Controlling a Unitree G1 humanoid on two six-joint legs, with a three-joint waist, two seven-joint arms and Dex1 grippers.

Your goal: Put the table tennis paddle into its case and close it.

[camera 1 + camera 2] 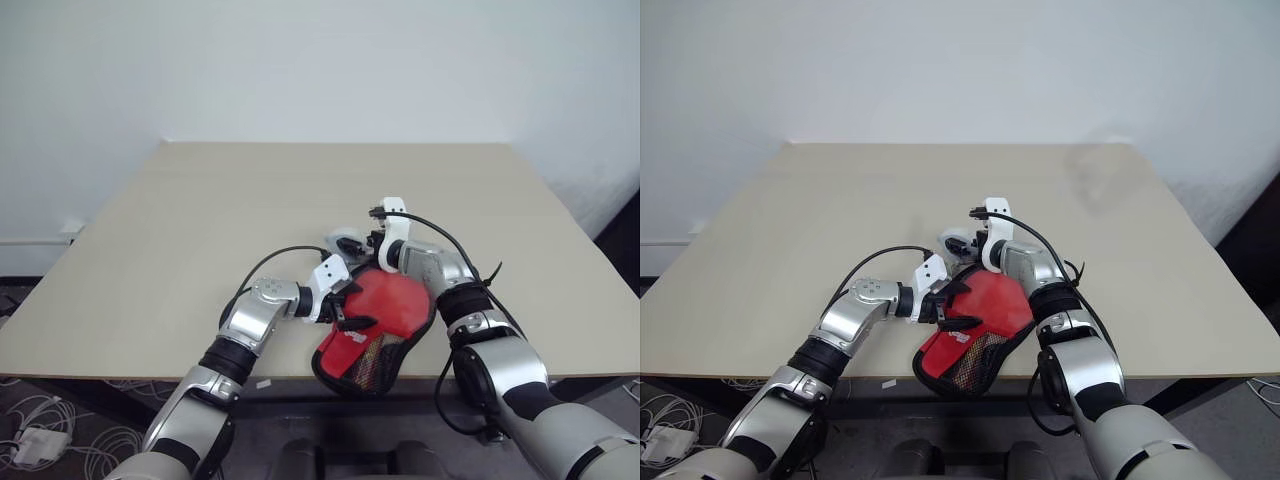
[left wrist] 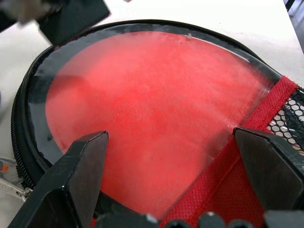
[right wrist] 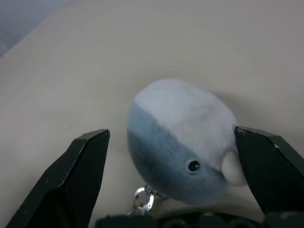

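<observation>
Near the front edge of the pale wooden table (image 1: 200, 200) lies the paddle-shaped soft case (image 1: 375, 325), its clear plastic face showing red, with a red fabric and black mesh panel overhanging the edge. From the left wrist, the left hand (image 2: 171, 156) has its black fingers spread wide over that clear red window. The right wrist view shows the grey-and-white fluffy pompom charm (image 3: 183, 142) with a small black eye, sitting between the spread fingers of the right hand (image 3: 171, 152), one finger just beside it. From the head, both hands crowd the case's far end, half hiding the charm.
</observation>
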